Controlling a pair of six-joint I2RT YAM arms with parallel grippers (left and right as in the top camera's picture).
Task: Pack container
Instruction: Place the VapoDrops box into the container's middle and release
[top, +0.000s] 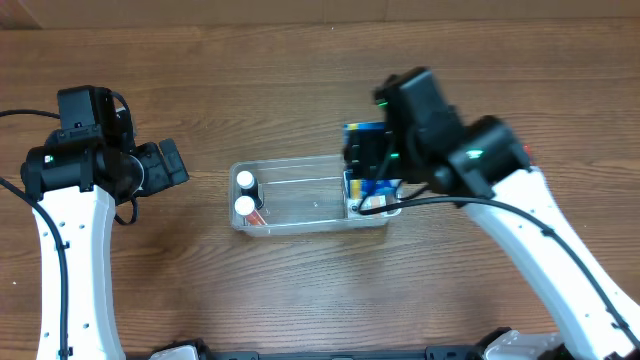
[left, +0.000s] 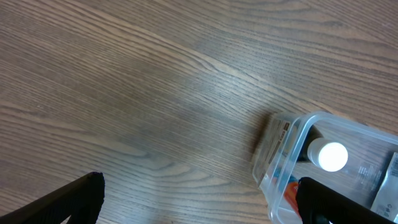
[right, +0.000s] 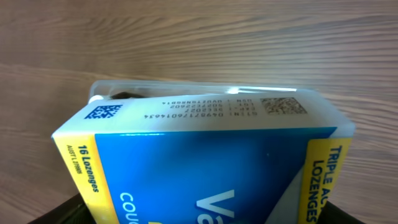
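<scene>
The clear plastic container (top: 300, 205) lies at the table's middle. Two small bottles with white caps (top: 245, 195) stand in its left end; one cap shows in the left wrist view (left: 328, 156). My right gripper (top: 372, 165) is shut on a blue and yellow lozenge box (right: 205, 168) and holds it over the container's right end, where other items (top: 368, 198) lie. The container's rim shows behind the box in the right wrist view (right: 186, 87). My left gripper (top: 170, 163) is open and empty, left of the container (left: 292, 162), with its right finger by the corner.
The wooden table (top: 300, 80) stretches all round the container. The right arm (top: 540, 230) reaches in from the lower right and the left arm (top: 70, 230) stands at the left edge.
</scene>
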